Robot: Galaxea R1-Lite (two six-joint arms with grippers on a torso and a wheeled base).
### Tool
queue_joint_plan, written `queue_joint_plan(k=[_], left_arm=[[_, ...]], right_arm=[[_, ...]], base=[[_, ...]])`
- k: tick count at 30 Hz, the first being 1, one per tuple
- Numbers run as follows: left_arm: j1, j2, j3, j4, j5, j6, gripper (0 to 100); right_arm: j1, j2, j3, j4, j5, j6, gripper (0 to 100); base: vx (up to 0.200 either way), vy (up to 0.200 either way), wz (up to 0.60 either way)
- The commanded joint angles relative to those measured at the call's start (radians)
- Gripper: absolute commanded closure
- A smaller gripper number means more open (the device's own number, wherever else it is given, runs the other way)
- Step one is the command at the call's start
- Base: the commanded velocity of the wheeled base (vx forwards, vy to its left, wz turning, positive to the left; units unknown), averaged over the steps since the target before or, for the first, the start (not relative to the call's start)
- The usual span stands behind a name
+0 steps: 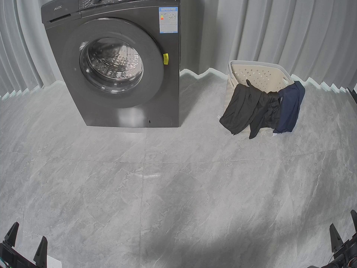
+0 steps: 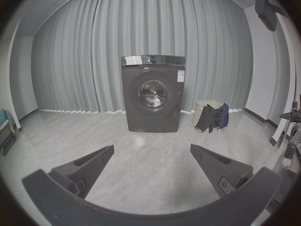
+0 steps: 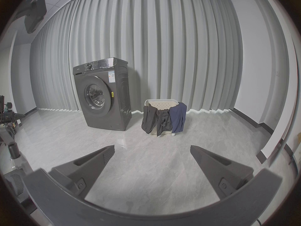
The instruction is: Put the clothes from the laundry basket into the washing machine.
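Left tool [image 2: 151,147], right tool [image 3: 152,147] both released, empty, high over floor. Clothes [image 1: 260,107] well ahead of right tool, draped over basket [image 1: 260,73] front rim, likely easy to pinch. Washing machine [image 1: 163,101] ahead of left tool, door [image 1: 111,66] shut; probably needs opening first.

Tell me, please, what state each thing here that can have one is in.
washing machine door, shut.
laundry basket, upright, not emptied.
clothes, draped over the basket's front rim, hanging down outside.
left gripper, open, empty.
right gripper, open, empty.
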Motion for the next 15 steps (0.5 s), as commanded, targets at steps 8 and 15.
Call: queue_joint_plan(k=[8, 15], left_arm=[[0.001, -0.016, 0.016, 0.000, 0.001, -0.004, 0], [0.001, -0.015, 0.016, 0.000, 0.001, -0.006, 0]], right_arm=[[0.000, -0.015, 0.018, 0.000, 0.000, 0.000, 0], [0.000, -0.015, 0.018, 0.000, 0.000, 0.000, 0]], base=[[0.000, -0.025, 0.00], [0.000, -0.200, 0.00]])
